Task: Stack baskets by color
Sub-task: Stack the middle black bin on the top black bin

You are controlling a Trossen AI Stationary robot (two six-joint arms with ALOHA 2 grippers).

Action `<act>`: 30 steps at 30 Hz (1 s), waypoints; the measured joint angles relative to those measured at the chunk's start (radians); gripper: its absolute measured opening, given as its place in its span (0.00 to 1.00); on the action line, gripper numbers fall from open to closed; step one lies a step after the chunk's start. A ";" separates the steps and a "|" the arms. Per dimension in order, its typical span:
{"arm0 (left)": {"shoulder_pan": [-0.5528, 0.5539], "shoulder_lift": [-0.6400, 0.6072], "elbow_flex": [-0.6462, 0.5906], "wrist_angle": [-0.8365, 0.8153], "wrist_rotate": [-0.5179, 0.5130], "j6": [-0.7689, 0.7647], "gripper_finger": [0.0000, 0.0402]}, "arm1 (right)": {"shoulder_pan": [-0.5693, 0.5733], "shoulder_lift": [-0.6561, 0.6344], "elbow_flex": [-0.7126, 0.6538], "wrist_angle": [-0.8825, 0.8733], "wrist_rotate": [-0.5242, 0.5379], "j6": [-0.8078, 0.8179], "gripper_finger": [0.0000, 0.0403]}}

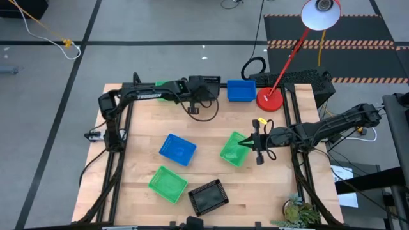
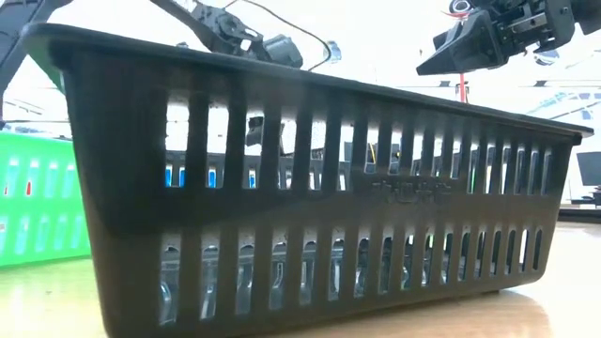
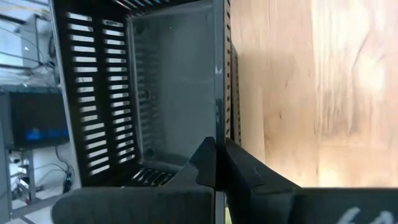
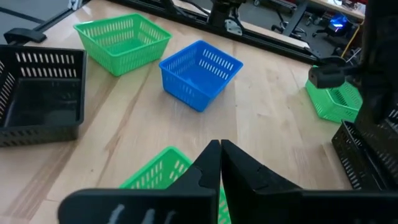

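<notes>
My left gripper [image 1: 203,96] is at the table's far edge, shut on a black basket [image 1: 204,85]; a green basket [image 1: 165,84] sits just to its left. My right gripper [image 1: 248,144] is shut in the air above a green basket [image 1: 233,149] in mid-table. A blue basket [image 1: 241,91] stands at the far edge. Another blue basket [image 1: 177,149], a green one [image 1: 168,183] and a black one [image 1: 209,196] rest on their bottoms nearer the front. My left gripper pinches one upright wall of the black basket at its rim [image 3: 216,134], one finger inside the basket and one outside. The basket's open side faces the wrist camera. My right gripper comes nearly level from the table's right and is shut above the green basket. Its own fingers [image 4: 208,165] touch nothing.
The red round lamp base [image 1: 270,100] stands beside the far blue basket, its red pole leaning up and away. A cable loop [image 1: 254,66] lies beyond the far edge. Bare wood lies between the mid-table baskets and the far row. A plant [image 1: 299,212] sits at the near right corner.
</notes>
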 joint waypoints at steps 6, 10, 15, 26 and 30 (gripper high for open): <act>0.020 0.037 0.000 0.004 -0.003 0.001 0.04 | 0.000 0.000 0.000 -0.002 0.000 0.000 0.01; 0.035 0.052 0.000 0.014 -0.005 0.003 0.02 | 0.000 0.000 0.000 -0.005 0.000 -0.001 0.01; 0.052 0.072 0.000 0.027 0.017 0.000 0.04 | 0.000 0.000 0.000 -0.006 -0.001 -0.001 0.01; 0.056 0.077 0.000 0.039 0.017 -0.027 0.11 | 0.000 0.000 0.000 -0.008 -0.005 -0.001 0.01; 0.056 0.077 0.000 0.049 0.016 -0.034 0.14 | 0.000 0.000 0.000 -0.009 -0.005 -0.001 0.01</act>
